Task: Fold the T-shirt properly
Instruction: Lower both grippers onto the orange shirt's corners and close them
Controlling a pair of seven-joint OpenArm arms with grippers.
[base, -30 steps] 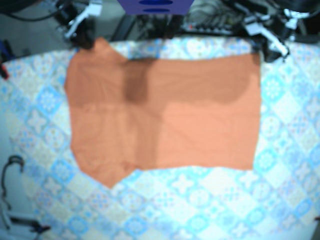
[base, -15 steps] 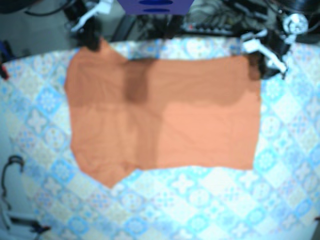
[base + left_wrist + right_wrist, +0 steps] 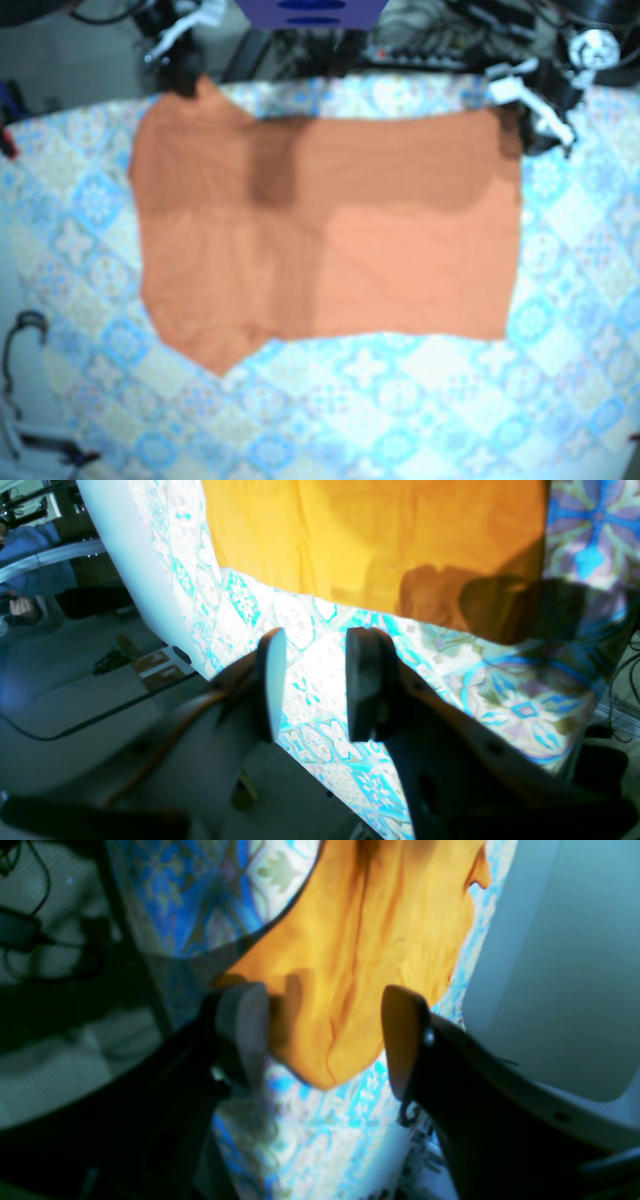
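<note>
The orange T-shirt [image 3: 330,230] lies spread flat on the patterned tablecloth [image 3: 400,400], one half darker where a shadow falls. My left gripper [image 3: 522,125] hovers at the shirt's far right corner. In the left wrist view it [image 3: 315,685] is open over bare cloth, just short of the shirt's edge [image 3: 375,540], with nothing between the fingers. My right gripper [image 3: 183,78] is at the far left sleeve tip. The right wrist view shows it [image 3: 325,1040] open, its fingers on either side of the shirt's sleeve corner [image 3: 370,955].
A blue object [image 3: 310,12] and tangled cables [image 3: 430,40] sit beyond the table's far edge. A cable loop [image 3: 22,335] lies off the front left. The white table edge [image 3: 125,555] drops away beside the left gripper.
The left gripper has moved in from the table's far right edge toward the shirt's corner. The right gripper has shifted slightly at the sleeve tip. The shirt has not moved.
</note>
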